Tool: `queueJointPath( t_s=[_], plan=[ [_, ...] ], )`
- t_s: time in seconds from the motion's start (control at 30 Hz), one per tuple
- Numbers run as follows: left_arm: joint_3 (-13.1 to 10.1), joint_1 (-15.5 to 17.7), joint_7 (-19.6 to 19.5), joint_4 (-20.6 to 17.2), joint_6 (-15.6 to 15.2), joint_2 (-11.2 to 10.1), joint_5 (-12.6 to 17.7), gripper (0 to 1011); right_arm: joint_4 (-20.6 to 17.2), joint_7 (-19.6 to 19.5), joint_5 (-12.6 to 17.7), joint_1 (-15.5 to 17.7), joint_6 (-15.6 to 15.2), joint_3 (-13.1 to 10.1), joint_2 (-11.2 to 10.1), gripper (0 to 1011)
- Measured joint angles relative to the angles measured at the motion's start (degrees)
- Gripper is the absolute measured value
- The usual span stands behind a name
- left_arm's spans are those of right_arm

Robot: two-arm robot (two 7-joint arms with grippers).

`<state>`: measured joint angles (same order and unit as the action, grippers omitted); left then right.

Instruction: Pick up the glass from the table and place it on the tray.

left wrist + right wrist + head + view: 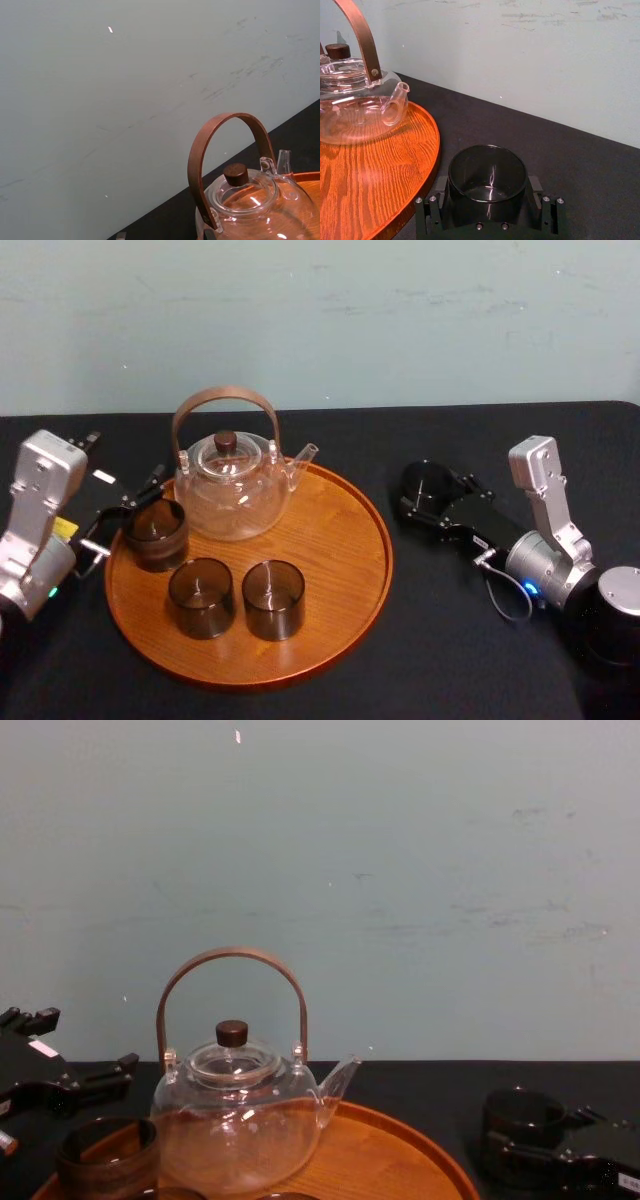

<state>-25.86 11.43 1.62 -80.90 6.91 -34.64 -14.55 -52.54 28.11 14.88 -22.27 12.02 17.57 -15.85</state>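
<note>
Our left gripper [125,512] is raised near the table's [450,640] left edge, fingers spread. Our right gripper [430,495] rests toward the right edge, fingers open around the glass [487,172].

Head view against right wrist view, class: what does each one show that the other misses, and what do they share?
Head view adds: three glasses standing on the tray, one next to the left gripper and two nearer the front; also the tray's whole rim.
Right wrist view adds: a look down into the dark glass, with the fingers on either side of it.
Both share: that dark glass between the right gripper's fingers beside the tray, the teapot and the black table.
</note>
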Motion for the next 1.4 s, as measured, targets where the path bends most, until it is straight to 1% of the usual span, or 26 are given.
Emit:
queueJointPath(
  t_s=[0.07, 0.13, 0.17, 0.27, 0.87, 0.97, 1.13, 1.23, 1.27, 1.4],
  plan=[
    [0.0, 0.0, 0.0, 0.0, 0.0, 0.0, 0.0, 1001, 0.0, 0.0, 0.0, 0.0, 0.0, 0.0, 0.0, 997],
    [0.0, 0.0, 0.0, 0.0, 0.0, 0.0, 0.0, 1001, -0.1, 0.0, 0.0, 0.1, -0.1, 0.0, 0.0, 964],
    [0.0, 0.0, 0.0, 0.0, 0.0, 0.0, 0.0, 1001, -0.1, -0.1, 0.0, 0.1, -0.1, 0.0, 0.0, 927],
    [0.0, 0.0, 0.0, 0.0, 0.0, 0.0, 0.0, 1001, -0.2, -0.1, 0.0, 0.1, -0.1, 0.0, -0.1, 900],
    [0.0, 0.0, 0.0, 0.0, 0.0, 0.0, 0.0, 1001, -0.6, 0.0, 0.1, 0.4, 0.0, -0.1, -0.2, 899],
    [0.0, 0.0, 0.0, 0.0, 0.0, 0.0, 0.0, 1001, -2.2, -0.1, -0.2, 0.9, 0.1, 0.0, -0.5, 899],
    [0.0, 0.0, 0.0, 0.0, 0.0, 0.0, 0.0, 1001, -6.4, -0.7, -0.8, 2.5, 0.0, 0.2, -1.2, 900],
    [0.0, 0.0, 0.0, 0.0, 0.0, 0.0, 0.0, 1001, -8.2, -0.8, -1.1, 3.1, -0.2, 0.4, -1.4, 899],
    [0.0, 0.0, 0.0, 0.0, 0.0, 0.0, 0.0, 1001, -9.2, -0.8, -1.2, 3.4, -0.2, 0.6, -1.5, 899],
    [0.0, 0.0, 0.0, 0.0, 0.0, 0.0, 0.0, 1001, -11.5, -0.6, -1.2, 4.2, -0.4, 1.2, -1.5, 899]
  ],
)
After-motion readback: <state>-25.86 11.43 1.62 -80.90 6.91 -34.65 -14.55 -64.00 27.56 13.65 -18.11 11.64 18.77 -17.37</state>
